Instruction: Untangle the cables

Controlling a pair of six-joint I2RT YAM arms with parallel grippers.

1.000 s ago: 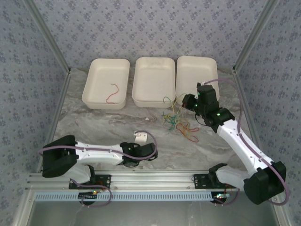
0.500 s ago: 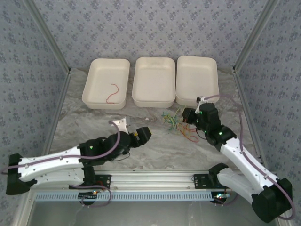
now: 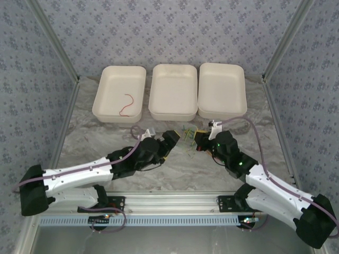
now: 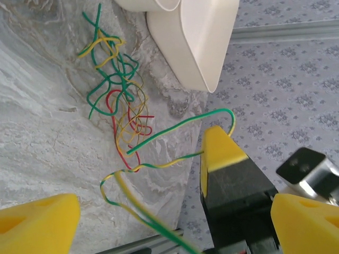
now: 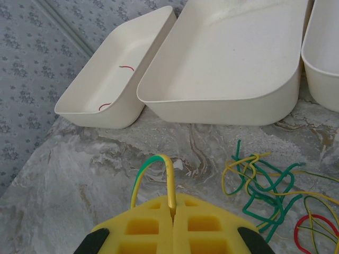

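Left claw (image 3: pixel 170 138) nearer cables (image 3: pixel 188 132), right claw (image 5: pixel 172 211) gripping one, red cable (image 3: pixel 126 105) in tray (image 3: pixel 114 87)

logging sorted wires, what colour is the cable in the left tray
Red: the cable shows best in the top external view.

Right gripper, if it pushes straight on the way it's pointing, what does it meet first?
Probably the near wall of the middle tray, past a stretch of table. The right gripper, shut on a green-yellow cable, may tilt downward, so it could touch the table first; depth is unclear.
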